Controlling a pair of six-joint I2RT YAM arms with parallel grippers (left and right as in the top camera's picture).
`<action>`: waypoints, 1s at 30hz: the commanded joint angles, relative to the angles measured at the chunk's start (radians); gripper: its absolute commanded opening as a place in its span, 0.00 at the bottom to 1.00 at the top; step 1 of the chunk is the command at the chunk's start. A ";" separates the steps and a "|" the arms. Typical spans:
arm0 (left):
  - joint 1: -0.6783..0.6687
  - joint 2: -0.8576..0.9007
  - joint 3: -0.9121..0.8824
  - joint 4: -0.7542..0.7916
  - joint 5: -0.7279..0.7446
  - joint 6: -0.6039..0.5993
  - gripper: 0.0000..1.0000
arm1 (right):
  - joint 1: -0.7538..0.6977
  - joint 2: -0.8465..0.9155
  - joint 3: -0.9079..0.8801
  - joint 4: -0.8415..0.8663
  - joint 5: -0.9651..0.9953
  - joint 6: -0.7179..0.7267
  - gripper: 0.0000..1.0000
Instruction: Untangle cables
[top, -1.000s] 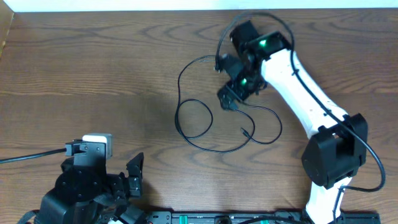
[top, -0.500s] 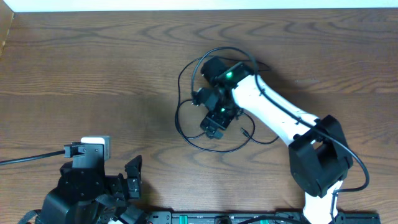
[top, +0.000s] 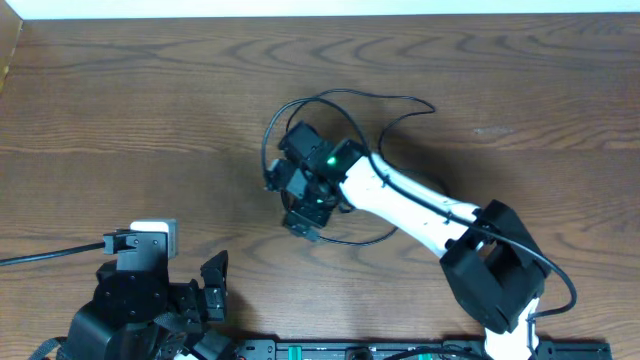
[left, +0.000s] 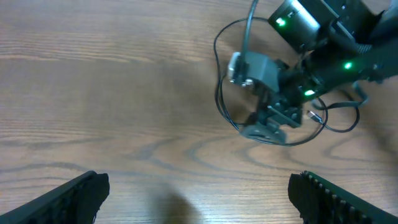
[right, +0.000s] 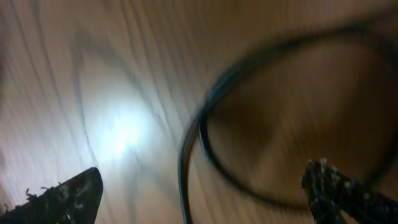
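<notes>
Black cable (top: 400, 98) mid-table, bare wood (top: 150, 120) leftward, left jaws wide, right jaws wide, empty

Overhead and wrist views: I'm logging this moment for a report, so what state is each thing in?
Black cable, lying in overlapping loops on the table, partly hidden under the right arm.
Right end effector, open, over a cable loop; view blurred.
Left end effector, open, empty, apart from the cable.

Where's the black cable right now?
In the overhead view, the black cable lies mid-table, its loops beneath and beside the right gripper, with one strand arcing away toward the upper right.
</notes>
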 joint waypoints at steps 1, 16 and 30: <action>0.005 0.003 0.003 -0.004 -0.001 -0.013 0.98 | 0.019 -0.024 -0.042 0.076 -0.007 0.096 0.99; 0.005 0.003 0.003 -0.010 0.003 -0.013 0.98 | 0.022 -0.024 -0.241 0.370 -0.007 0.254 0.88; 0.005 0.003 0.003 -0.011 0.006 -0.013 0.98 | 0.022 -0.024 -0.309 0.499 -0.007 0.366 0.54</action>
